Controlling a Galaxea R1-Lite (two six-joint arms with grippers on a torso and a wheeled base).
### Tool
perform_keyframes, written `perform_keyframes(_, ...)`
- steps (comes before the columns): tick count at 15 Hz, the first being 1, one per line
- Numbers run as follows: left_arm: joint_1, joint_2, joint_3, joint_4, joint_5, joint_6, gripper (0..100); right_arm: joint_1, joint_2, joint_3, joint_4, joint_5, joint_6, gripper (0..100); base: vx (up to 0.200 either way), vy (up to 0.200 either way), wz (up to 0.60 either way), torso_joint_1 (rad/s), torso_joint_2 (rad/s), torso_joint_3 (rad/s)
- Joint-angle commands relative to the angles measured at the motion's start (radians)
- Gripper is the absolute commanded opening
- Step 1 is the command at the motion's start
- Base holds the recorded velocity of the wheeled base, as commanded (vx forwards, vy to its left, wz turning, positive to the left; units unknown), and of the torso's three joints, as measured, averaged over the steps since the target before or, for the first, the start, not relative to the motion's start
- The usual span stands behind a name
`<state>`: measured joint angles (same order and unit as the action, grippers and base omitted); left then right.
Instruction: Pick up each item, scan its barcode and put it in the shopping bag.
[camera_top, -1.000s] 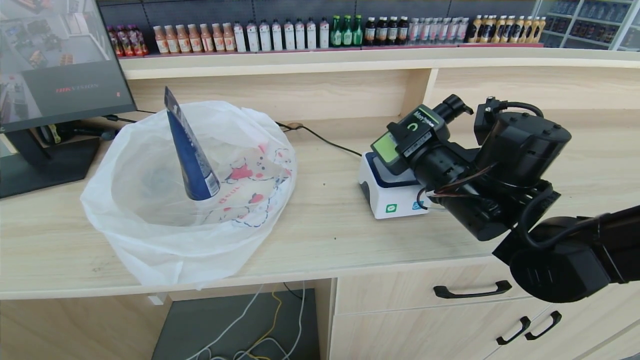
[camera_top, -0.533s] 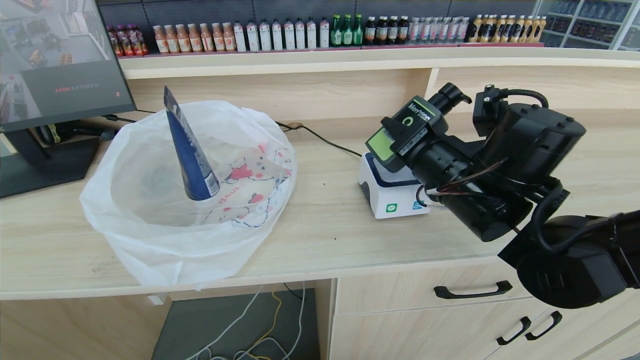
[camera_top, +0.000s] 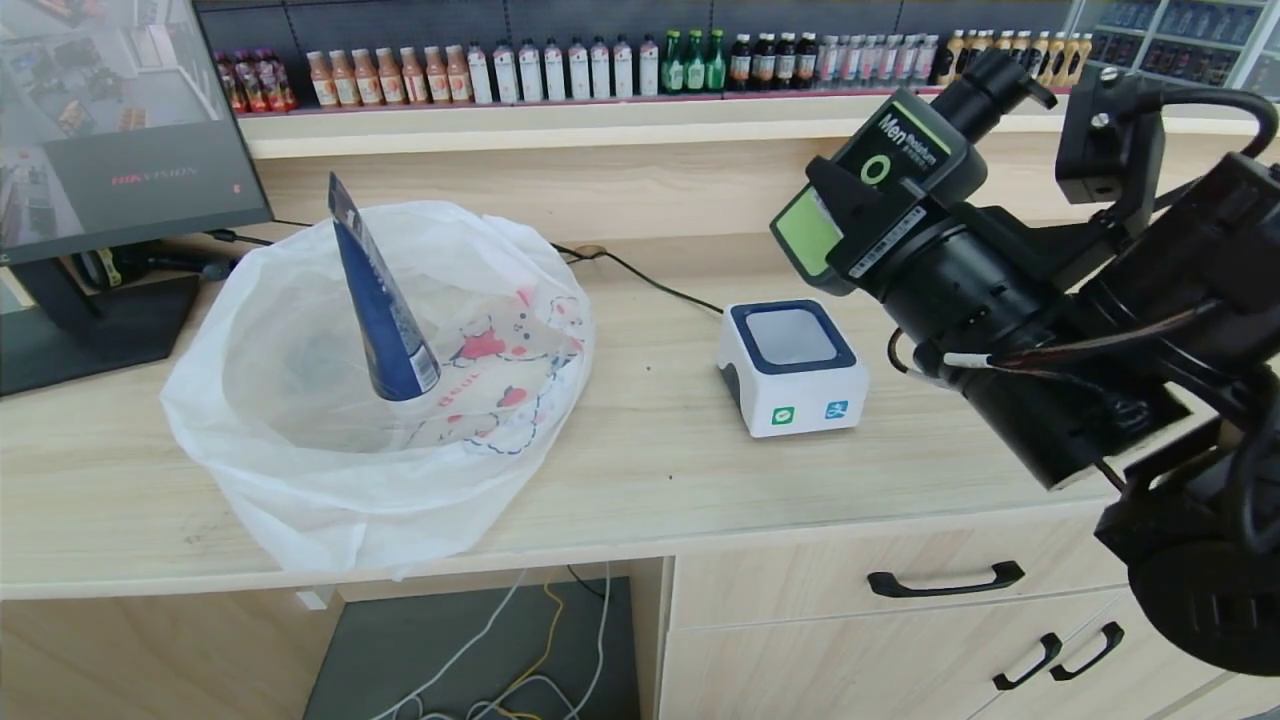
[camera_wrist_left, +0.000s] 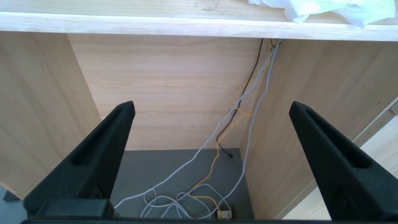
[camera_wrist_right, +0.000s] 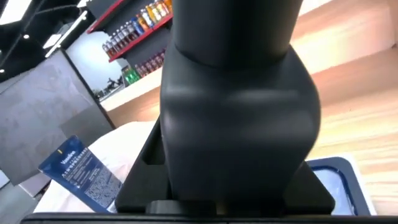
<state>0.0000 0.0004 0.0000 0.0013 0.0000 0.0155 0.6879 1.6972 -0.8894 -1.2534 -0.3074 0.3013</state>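
My right gripper (camera_top: 868, 228) is shut on a black and green pump bottle (camera_top: 905, 150), held tilted in the air above and to the right of the white barcode scanner (camera_top: 790, 365). From the right wrist, the bottle's black body (camera_wrist_right: 239, 124) sits close up, with the scanner (camera_wrist_right: 339, 180) behind it. A white shopping bag (camera_top: 300, 470) lies open on the counter's left half, and a blue tube (camera_top: 380, 300) stands tilted inside it. That tube (camera_wrist_right: 81, 171) also shows in the right wrist view. My left gripper (camera_wrist_left: 211, 162) hangs open below the counter edge.
A monitor (camera_top: 100, 120) stands at the back left. A shelf of drink bottles (camera_top: 640, 65) runs along the rear wall. A cable crosses the counter behind the scanner. Drawers with black handles (camera_top: 940, 580) are under the counter's right side; loose cables (camera_wrist_left: 205, 193) lie below.
My right gripper has risen and moved right with the bottle, away from its place just over the scanner; the scanner's top window is now uncovered. Bag and tube have not moved.
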Motion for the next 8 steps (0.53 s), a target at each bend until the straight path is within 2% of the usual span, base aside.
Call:
perform_keyframes(1,-0.002,0.000,0.000,0.000,0.000,0.000,100,0.004,-0.014,0.076,-0.078,-0.005,-0.062,0,0.000,0.000,0.00,0.000,0.00,0.000)
perform_keyframes(2,-0.002,0.000,0.000,0.000,0.000,0.000,100,0.004,-0.022,0.118,-0.109,0.014,-0.122,0,0.000,0.000,0.00,0.000,0.00,0.000)
perform_keyframes(5,-0.002,0.000,0.000,0.000,0.000,0.000,100,0.005,-0.045,0.236,-0.178,0.186,-0.277,0,0.000,0.000,0.00,0.000,0.00,0.000)
perform_keyframes(8,-0.002,0.000,0.000,0.000,0.000,0.000,100,0.005,-0.044,0.244,-0.219,0.320,-0.399,0,0.000,0.000,0.00,0.000,0.00,0.000)
